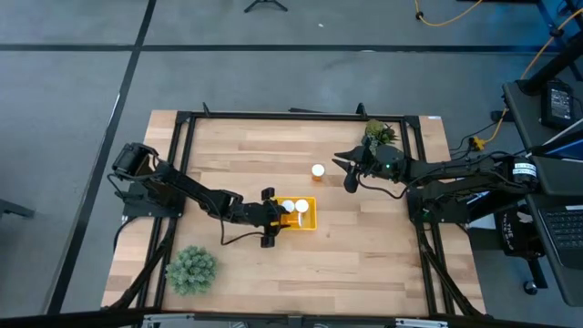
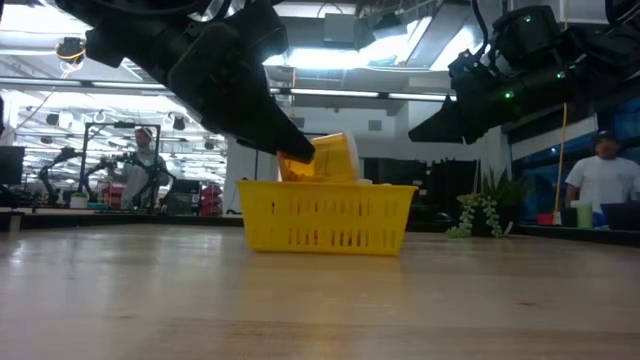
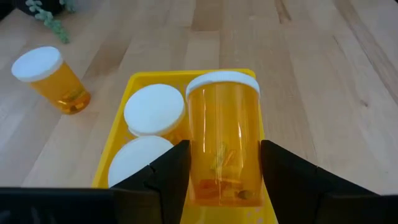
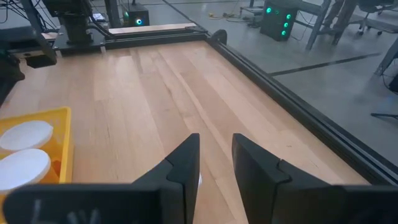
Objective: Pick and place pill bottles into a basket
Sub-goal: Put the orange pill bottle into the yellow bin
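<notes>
The yellow basket [image 1: 310, 221] sits mid-table and holds two pill bottles, their white caps [image 3: 154, 109] [image 3: 140, 163] facing up. My left gripper [image 1: 271, 219] is at the basket's left side, shut on a third orange bottle [image 3: 224, 143] over the basket [image 2: 325, 215]. A fourth bottle [image 1: 317, 170] stands on its base on the bare table, farther back; it also shows in the left wrist view [image 3: 53, 79]. My right gripper [image 1: 349, 173] hangs above the table just right of that bottle, fingers a little apart and empty [image 4: 214, 168]. My left gripper pinches the bottle's orange body [image 3: 198, 162] between its two fingers, one on each side, below the white cap [image 3: 222, 81]. The fingers [image 3: 171, 171] come from the table's left, slanting down. The bottle is tipped over, cap to the right, its body showing above the basket's rim.
A green spiky plant [image 1: 191, 269] stands at the near left of the table and another plant [image 1: 381, 134] at the far right, behind my right arm. The dark frame rails [image 1: 273, 117] run round the tabletop. People stand in the room behind [image 2: 600, 175].
</notes>
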